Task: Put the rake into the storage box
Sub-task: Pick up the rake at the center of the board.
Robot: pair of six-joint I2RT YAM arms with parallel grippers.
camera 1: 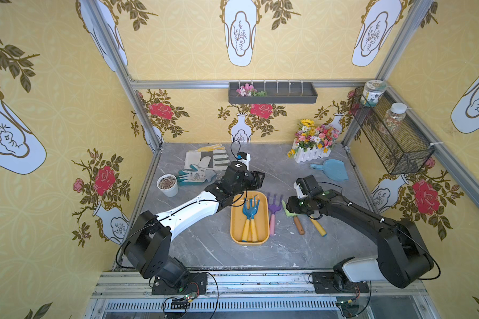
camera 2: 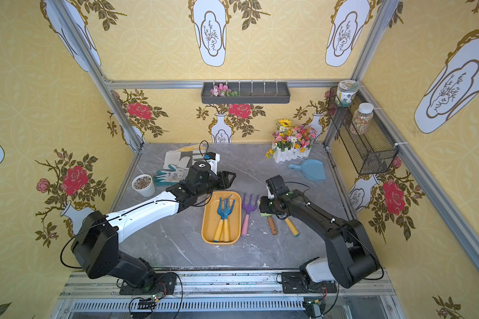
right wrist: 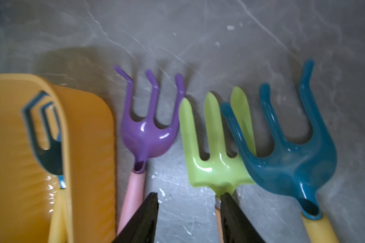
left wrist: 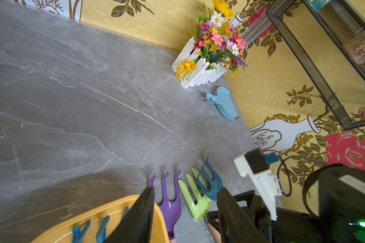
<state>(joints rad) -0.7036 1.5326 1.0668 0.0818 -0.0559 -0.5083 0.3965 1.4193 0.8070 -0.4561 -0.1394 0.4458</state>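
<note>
since the purple rake (right wrist: 148, 134) looks light, stiff and glossy, its slim pink handle (right wrist: 133, 197) seems the surest hold; it lies on the table (right wrist: 198, 42) just beside the storage box (right wrist: 89, 126). right gripper (right wrist: 190, 196) and left gripper (left wrist: 185, 190) both hang with jaws apart, empty

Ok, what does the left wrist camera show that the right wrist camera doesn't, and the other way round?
Only the left wrist view: the white flower box, the blue dustpan and the black mesh basket on the wall.
Only the right wrist view: the yellow handle of the teal rake.
Both: the storage box with blue tines inside, the purple rake, the green fork and the teal rake's head.
</note>
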